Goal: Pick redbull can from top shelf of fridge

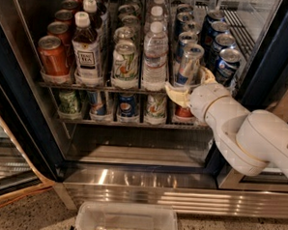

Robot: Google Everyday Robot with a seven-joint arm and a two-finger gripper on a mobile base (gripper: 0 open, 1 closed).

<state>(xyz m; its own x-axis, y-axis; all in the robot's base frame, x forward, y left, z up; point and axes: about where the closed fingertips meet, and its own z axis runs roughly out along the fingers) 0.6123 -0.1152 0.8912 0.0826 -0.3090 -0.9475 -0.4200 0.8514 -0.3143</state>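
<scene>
The redbull can (pixel 189 64), slim, silver and blue, stands at the front of its lane on the top shelf (pixel 106 88) of the fridge (pixel 18 110); more like it stand behind it. My gripper (pixel 191 85) is open at the can's lower part. One cream finger (pixel 176 95) lies below and left of the can, the other (pixel 207 76) to its right. The white arm comes in from the lower right. The can's base is hidden behind the gripper.
Dark-blue Pepsi cans (pixel 226 63) stand just right of the gripper. A water bottle (pixel 155 54), a green-white can (pixel 125 61), a tea bottle (pixel 87 48) and orange-red cans (pixel 52 56) fill the lanes to the left. Short cans (pixel 127 106) line the lower rack. A clear plastic bin (pixel 126 221) sits below the steel base (pixel 145 182).
</scene>
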